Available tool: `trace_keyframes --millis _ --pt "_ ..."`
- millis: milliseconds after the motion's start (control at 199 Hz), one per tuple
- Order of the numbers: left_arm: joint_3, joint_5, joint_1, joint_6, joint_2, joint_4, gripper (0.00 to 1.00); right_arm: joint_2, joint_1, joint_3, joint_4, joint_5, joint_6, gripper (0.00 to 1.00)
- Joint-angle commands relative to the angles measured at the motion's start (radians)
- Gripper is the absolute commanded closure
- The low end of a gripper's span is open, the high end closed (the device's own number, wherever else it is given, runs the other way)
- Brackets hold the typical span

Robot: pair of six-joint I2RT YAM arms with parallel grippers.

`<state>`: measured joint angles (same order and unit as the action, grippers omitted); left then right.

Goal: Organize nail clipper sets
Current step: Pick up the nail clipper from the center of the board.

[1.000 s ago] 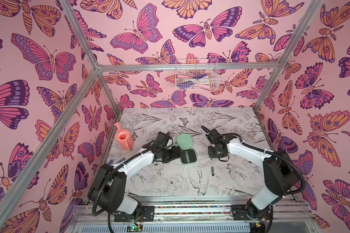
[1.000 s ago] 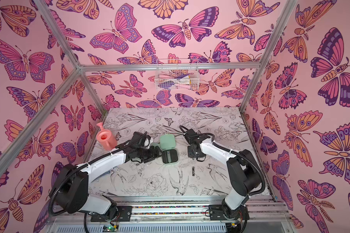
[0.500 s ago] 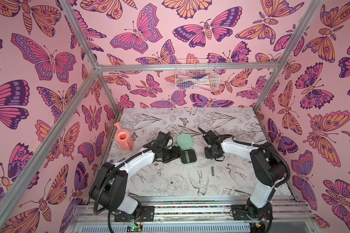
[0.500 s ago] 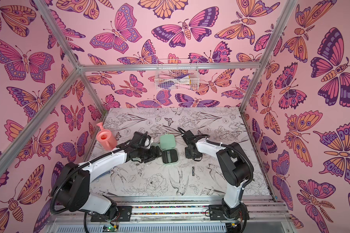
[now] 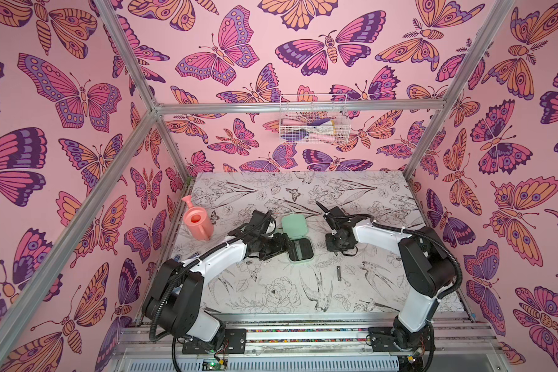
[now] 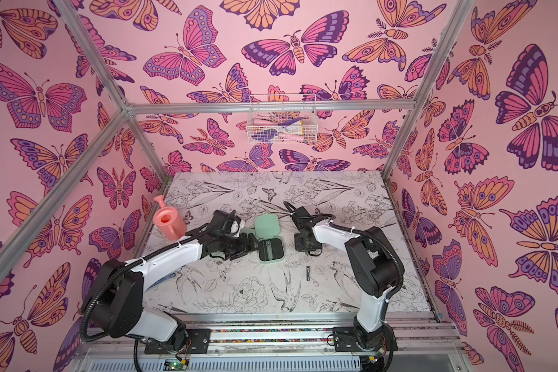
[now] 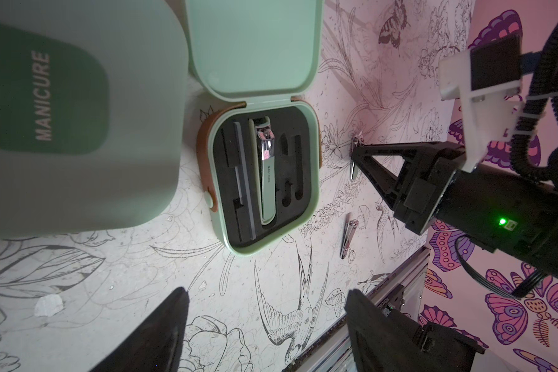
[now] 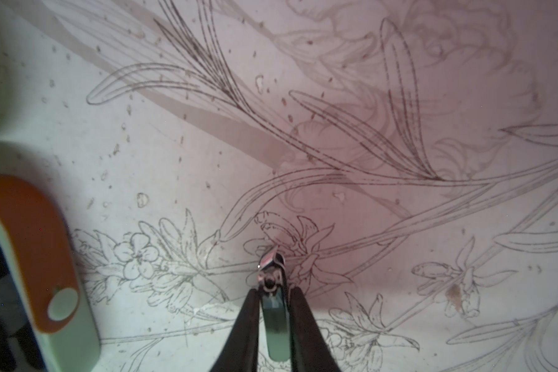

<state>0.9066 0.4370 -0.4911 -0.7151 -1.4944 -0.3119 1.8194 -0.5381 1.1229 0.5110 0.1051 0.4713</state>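
- The left gripper (image 5: 284, 246) is seen low over the table (image 5: 271, 193), its fingertips just beside the open mint-green case (image 5: 301, 250).
- The lid (image 5: 293, 224) is laid back flat, beyond those fingertips.
- The right gripper (image 5: 335, 248) is pointed down at the table, apart from the case.
- 1 loose clipper (image 5: 339, 273) is seen near the right fingers, toward the arm bases.
- A pink watering can (image 5: 197, 222) is stood well apart from the left fingers.

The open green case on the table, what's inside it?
Inside the open case: a black insert holding a green-handled nail clipper and a slim grey file beside it, plus empty cutouts. Whatever lies under the insert is covered.
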Motion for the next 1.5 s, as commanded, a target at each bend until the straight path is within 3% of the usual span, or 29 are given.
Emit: trace_keyframes --millis 0,884,1497 --pt "0.018 -0.003 -0.003 0.014 -0.012 -0.004 0.21 0.012 0.005 0.017 -0.004 -0.01 0.008 0.82" --pt "0.018 0.002 -0.003 0.014 -0.004 -0.006 0.22 0.014 0.004 0.018 0.005 -0.003 0.009 0.78" --pt "0.025 0.005 -0.003 0.014 -0.008 -0.005 0.22 0.02 0.005 0.014 0.001 -0.014 0.01 0.85"
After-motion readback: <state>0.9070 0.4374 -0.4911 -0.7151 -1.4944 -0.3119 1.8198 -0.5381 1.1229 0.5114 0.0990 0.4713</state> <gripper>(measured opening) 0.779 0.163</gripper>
